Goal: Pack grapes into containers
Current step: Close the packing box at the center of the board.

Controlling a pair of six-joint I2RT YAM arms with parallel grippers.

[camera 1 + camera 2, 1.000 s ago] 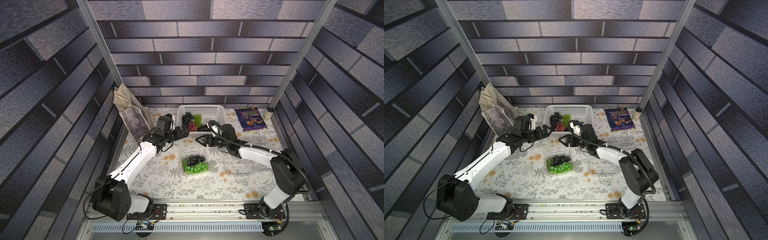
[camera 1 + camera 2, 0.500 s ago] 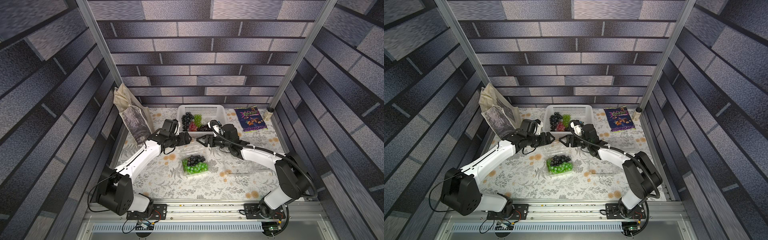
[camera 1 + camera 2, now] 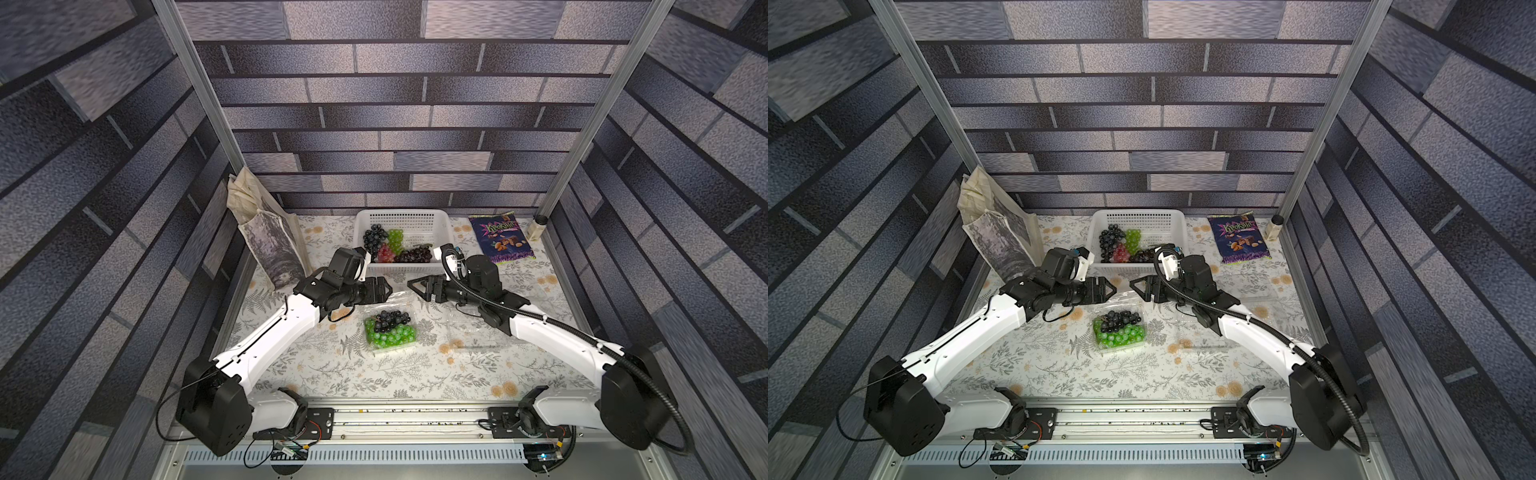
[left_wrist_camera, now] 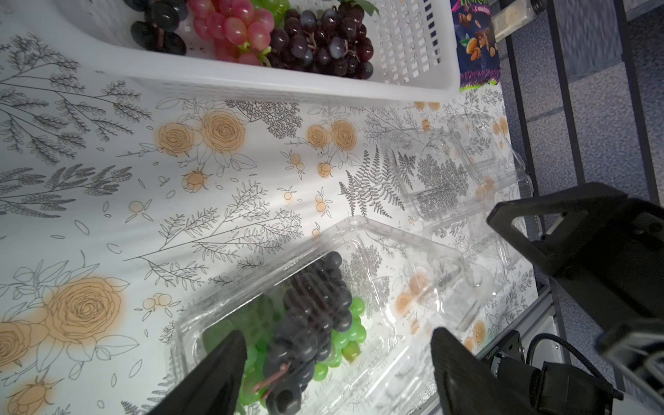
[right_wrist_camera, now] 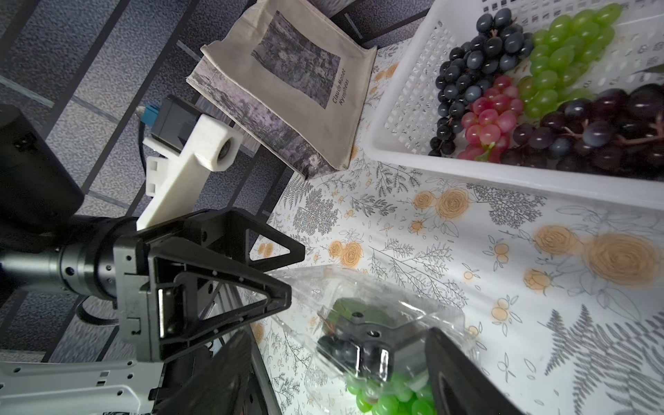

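Grey brick-patterned panels wall in a counter (image 3: pixel 332 374) laid with a floral cloth. Nearest the arm bases, at the middle, sits the filled container (image 4: pixel 190 334), holding green grapes (image 3: pixel 392 336) with a dark bunch (image 3: pixel 388 319) on top. Its clear lid barely shows in both top views. The left wrist view shows it open, reaching away from the tray, though I cannot tell whether it lies flat or stands raised.

Just past it, the left end effector (image 3: pixel 385 289) and right end effector (image 3: pixel 415 286) point at each other, tips near but apart. From above each looks like a single dark wedge. Each wrist view shows its own fingers spread wide, clamping nothing (the container lies below the gap).

An empty container (image 4: pixel 434 172) lies to the right of the filled one, plain in the left wrist view but a mere glint from above.

Farther back, the white basket (image 3: pixel 358 232) holds black grapes (image 3: pixel 375 237), a green bunch (image 3: pixel 395 239), a red bunch (image 3: pixel 384 252) and a dark purple bunch (image 3: pixel 415 254).

A tote bag (image 3: pixel 266 245) leans at the left wall; its printed "Claude Monet" line is legible only in the right wrist view. A snack packet (image 3: pixel 500 239) and small jar (image 3: pixel 536 226) lie at the back right.
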